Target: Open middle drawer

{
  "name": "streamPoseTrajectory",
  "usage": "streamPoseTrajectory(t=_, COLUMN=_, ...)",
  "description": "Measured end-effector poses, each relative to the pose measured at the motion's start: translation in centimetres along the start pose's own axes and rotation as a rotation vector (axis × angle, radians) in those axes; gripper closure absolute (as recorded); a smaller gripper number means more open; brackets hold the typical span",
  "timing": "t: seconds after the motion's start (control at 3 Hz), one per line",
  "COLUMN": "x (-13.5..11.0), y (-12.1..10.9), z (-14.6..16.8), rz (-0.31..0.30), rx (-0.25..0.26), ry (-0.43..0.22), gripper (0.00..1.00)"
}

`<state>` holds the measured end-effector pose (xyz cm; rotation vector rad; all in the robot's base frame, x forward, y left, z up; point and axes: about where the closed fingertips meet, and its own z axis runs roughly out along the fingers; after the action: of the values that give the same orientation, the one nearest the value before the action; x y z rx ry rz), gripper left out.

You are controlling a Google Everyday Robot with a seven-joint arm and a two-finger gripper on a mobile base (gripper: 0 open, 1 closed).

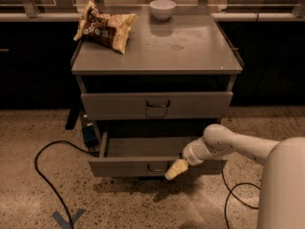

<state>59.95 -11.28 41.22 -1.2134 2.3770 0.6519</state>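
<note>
While my cream claw [176, 170] sits just beside its handle [157, 167] — grip I cannot tell — the grey metal middle drawer [123, 166] stands open.

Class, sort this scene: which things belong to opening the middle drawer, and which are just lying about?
Job: middle drawer, pulled out; its handle; gripper at the drawer front, beside the handle.

Lying about: snack bag and white bowl on the cabinet top; black cable and blue tape mark on the floor.
</note>
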Motion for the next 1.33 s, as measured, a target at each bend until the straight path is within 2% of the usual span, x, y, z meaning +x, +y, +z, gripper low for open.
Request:
streamPoseTrajectory(t=0.33, x=0.0, y=0.0, z=-0.1, rz=0.000, rx=0.000, ry=0.000, gripper=0.00)
streamPoseTrajectory(t=0.67, x=3.0, y=3.0, z=-1.6, rz=0.028, rx=-0.040, ry=0.035, gripper=0.00)
streamPoseTrajectory(t=1.33, x=3.2, y=3.8, z=-1.4, rz=0.013, rx=-0.052, ry=0.039, gripper=0.00)
